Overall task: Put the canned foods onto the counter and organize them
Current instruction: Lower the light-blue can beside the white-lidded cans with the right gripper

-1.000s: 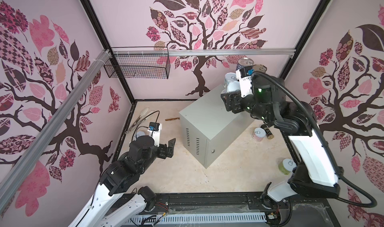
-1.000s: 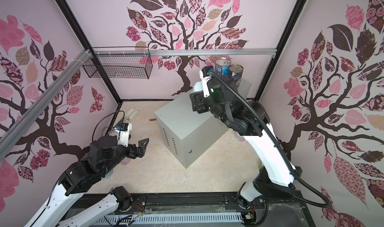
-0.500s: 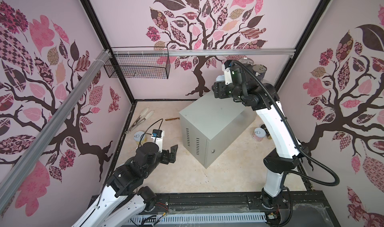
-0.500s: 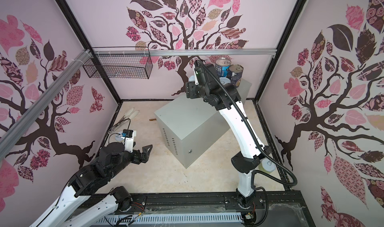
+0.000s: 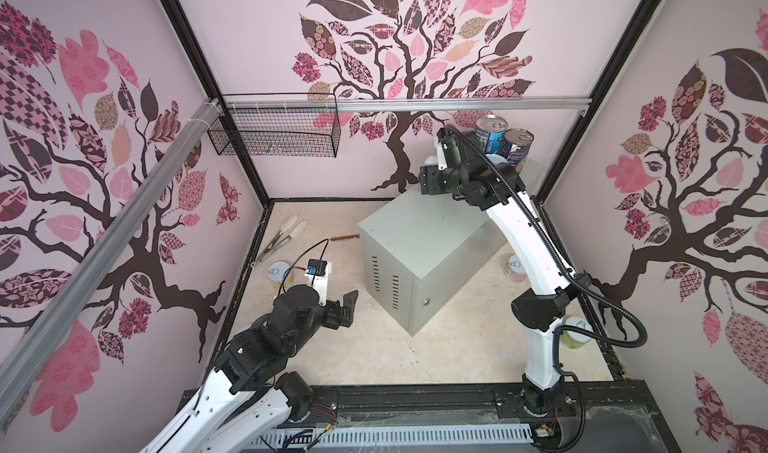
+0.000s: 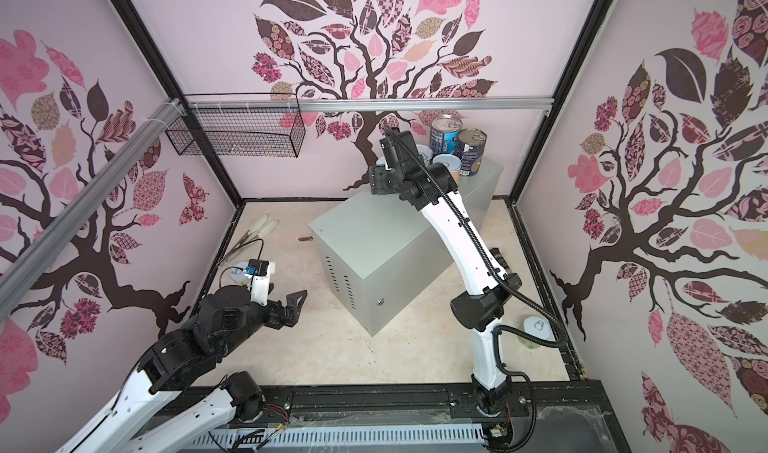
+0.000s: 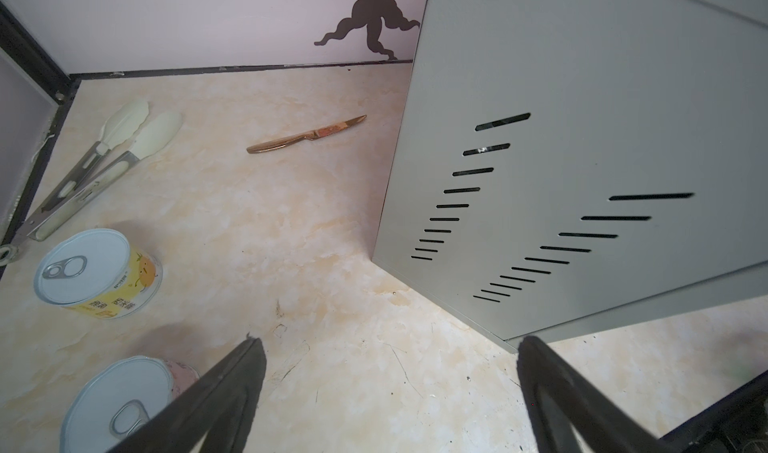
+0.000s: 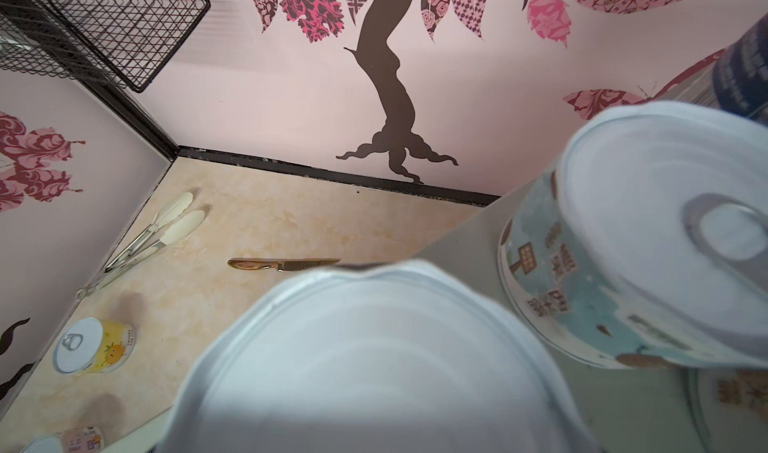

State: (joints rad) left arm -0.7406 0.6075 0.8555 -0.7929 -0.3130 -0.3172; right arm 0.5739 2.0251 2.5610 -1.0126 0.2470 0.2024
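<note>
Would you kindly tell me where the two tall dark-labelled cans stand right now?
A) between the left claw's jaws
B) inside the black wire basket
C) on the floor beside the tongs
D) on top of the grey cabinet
D: in both top views the tall dark-labelled cans stand upright on top of the grey cabinet, at its far end.

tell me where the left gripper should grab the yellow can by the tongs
Take the yellow can by its round side wall, the left gripper coming straight down with jaws straddling the lid. It stands upright, short, lid up, probably too low for a side approach. Turn the jaws so neither finger meets the tongs beside it.
</note>
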